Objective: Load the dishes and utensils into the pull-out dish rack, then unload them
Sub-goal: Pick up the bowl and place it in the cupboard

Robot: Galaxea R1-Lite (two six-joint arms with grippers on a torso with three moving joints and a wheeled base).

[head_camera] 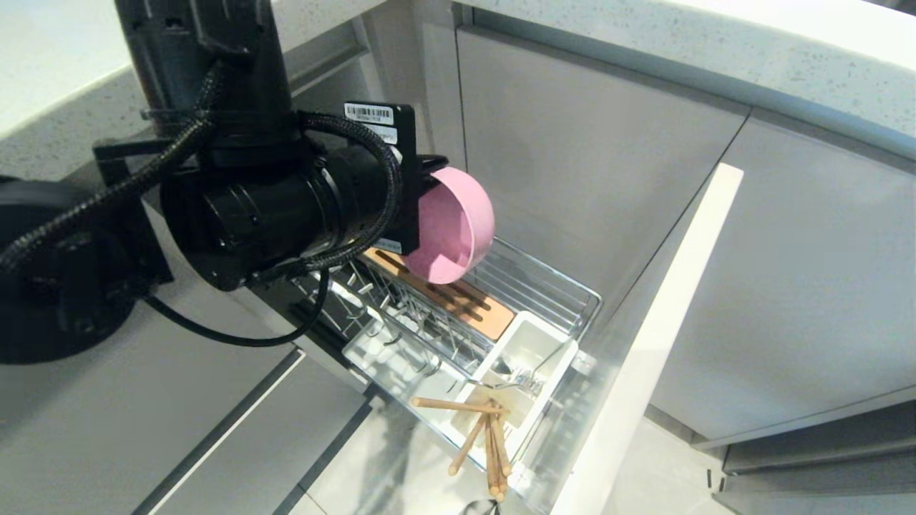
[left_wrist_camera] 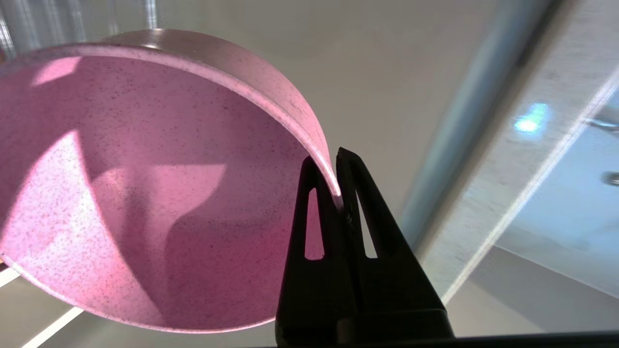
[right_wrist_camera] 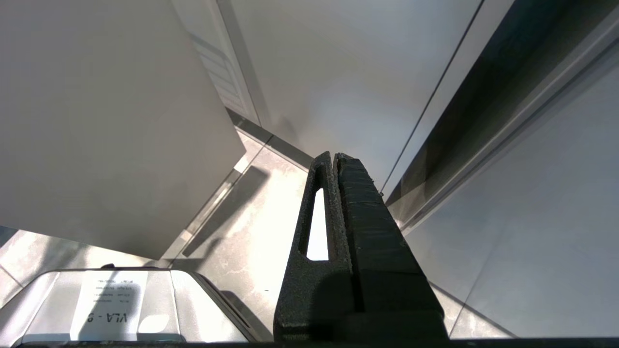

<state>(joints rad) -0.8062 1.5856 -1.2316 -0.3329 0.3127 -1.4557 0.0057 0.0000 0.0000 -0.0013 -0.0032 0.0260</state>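
Left gripper (left_wrist_camera: 334, 176): fingers pinched together on the rim of the pink bowl (head_camera: 454, 225), one finger inside the wall and one outside; in the head view the gripper itself is hidden behind the black wrist at centre-left.
Pink bowl: held in the air on its side, just right of the wrist, upper centre of the head view; its opening faces back toward the arm.
Bowl relative to rack: above the far end of the pull-out dish rack (head_camera: 544, 286), over the slotted wood strip (head_camera: 458, 297), not touching either.
Rack: drawn out, running from centre to lower centre of the head view, with the pale front panel (head_camera: 644, 357) to its right.
Chopsticks (head_camera: 486, 436): lower centre, sticking out of the white utensil box (head_camera: 522, 350).
Right gripper (right_wrist_camera: 335, 162): fingers pressed together on nothing, pointing at cabinet fronts and floor.
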